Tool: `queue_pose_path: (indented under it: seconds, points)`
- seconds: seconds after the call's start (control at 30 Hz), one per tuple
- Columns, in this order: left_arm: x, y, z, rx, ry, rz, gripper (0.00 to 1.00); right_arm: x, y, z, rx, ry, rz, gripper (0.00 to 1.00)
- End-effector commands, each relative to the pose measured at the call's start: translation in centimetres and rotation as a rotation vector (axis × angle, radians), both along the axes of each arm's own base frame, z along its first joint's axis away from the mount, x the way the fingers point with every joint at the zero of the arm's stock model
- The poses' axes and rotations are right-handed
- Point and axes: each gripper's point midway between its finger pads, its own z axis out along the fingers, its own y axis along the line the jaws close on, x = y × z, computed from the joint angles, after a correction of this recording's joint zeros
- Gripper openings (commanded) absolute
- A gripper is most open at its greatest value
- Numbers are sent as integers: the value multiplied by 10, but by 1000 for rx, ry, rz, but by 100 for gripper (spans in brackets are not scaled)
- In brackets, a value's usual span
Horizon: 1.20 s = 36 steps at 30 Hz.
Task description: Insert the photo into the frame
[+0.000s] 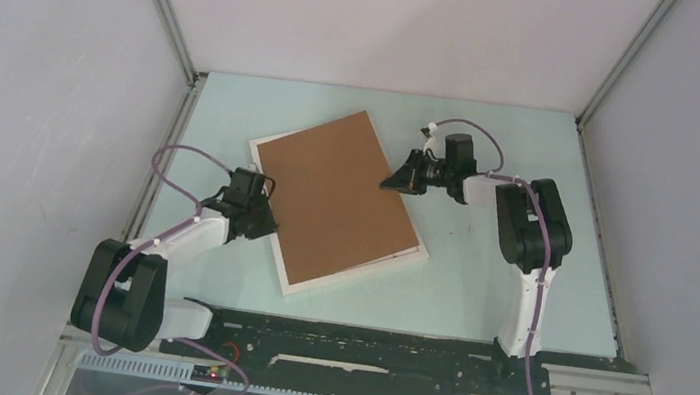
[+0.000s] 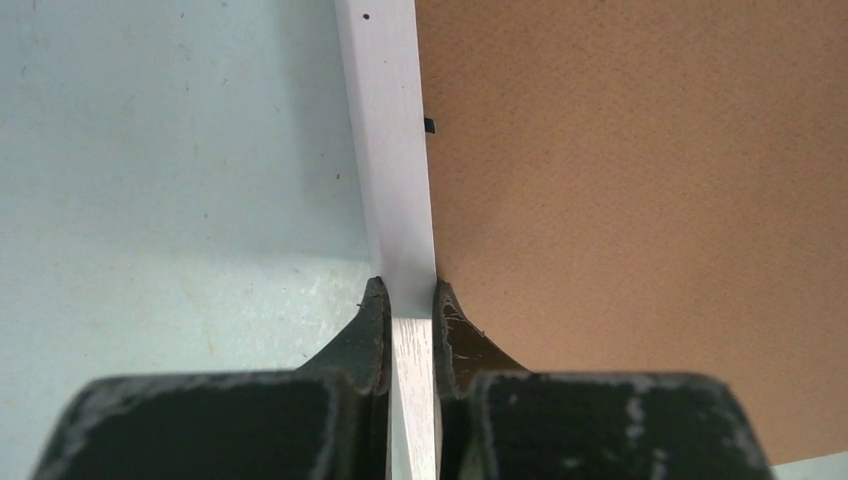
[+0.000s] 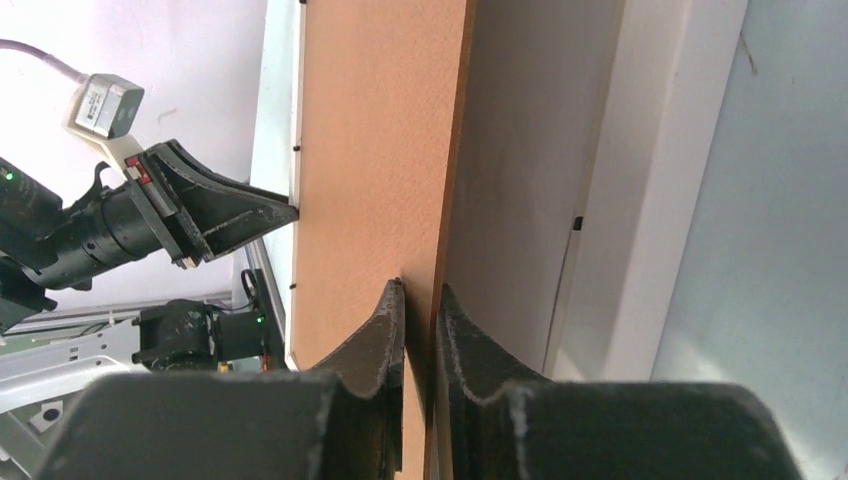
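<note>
The white frame (image 1: 357, 272) lies face down on the pale green table, with the brown backing board (image 1: 336, 196) over it. My left gripper (image 1: 267, 223) is shut on the frame's left rail (image 2: 395, 150), one finger on each side of it (image 2: 410, 290). My right gripper (image 1: 390, 184) is shut on the board's right edge (image 3: 422, 290) and holds that edge (image 3: 380, 150) tilted up off the frame's right rail (image 3: 650, 180). A pale surface (image 3: 520, 150) shows under the lifted board. The photo's picture side is hidden.
White enclosure walls with metal corner posts (image 1: 163, 3) stand around the table. The black base rail (image 1: 348, 343) runs along the near edge. My left gripper also shows in the right wrist view (image 3: 280, 212), beyond the board.
</note>
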Motion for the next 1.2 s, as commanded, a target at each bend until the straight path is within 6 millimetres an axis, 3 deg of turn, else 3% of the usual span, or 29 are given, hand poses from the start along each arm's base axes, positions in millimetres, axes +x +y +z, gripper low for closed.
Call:
queue_pose_path:
  seconds: [0.0, 0.13, 0.3, 0.4, 0.53, 0.6, 0.73, 0.8, 0.87, 1.0, 1.17]
  points:
    - [-3, -5, 7, 61, -50, -96, 0, 8, -1, 49, 50, -226, 2, 0]
    - [6, -19, 15, 41, -78, -131, 0, -11, -15, 45, 5, -172, -70, 0]
    - [26, -36, 27, 20, -106, -169, 0, -42, -47, 39, 39, -141, -200, 0]
    - [38, -47, 35, 18, -118, -196, 0, -49, -71, 29, 58, -104, -298, 0]
    - [46, -52, 39, 38, -104, -219, 0, -50, -95, 31, 127, -102, -374, 0]
    - [47, -48, 41, 72, -83, -228, 4, -47, -97, 34, 131, -127, -364, 0]
    - [43, -41, 58, 91, -97, -212, 49, -45, -95, 37, 128, -137, -342, 0]
    - [34, -40, 67, 62, -111, -195, 63, -46, -94, 35, 108, -136, -351, 0]
    - [20, -39, 70, 35, -99, -185, 68, -45, -93, 36, 100, -144, -353, 0]
    - [-5, -32, 54, 14, -56, -147, 71, -39, -85, 42, 120, -177, -335, 0]
    - [-9, -29, 23, -1, 12, -75, 58, -28, -80, 38, 93, -197, -286, 0]
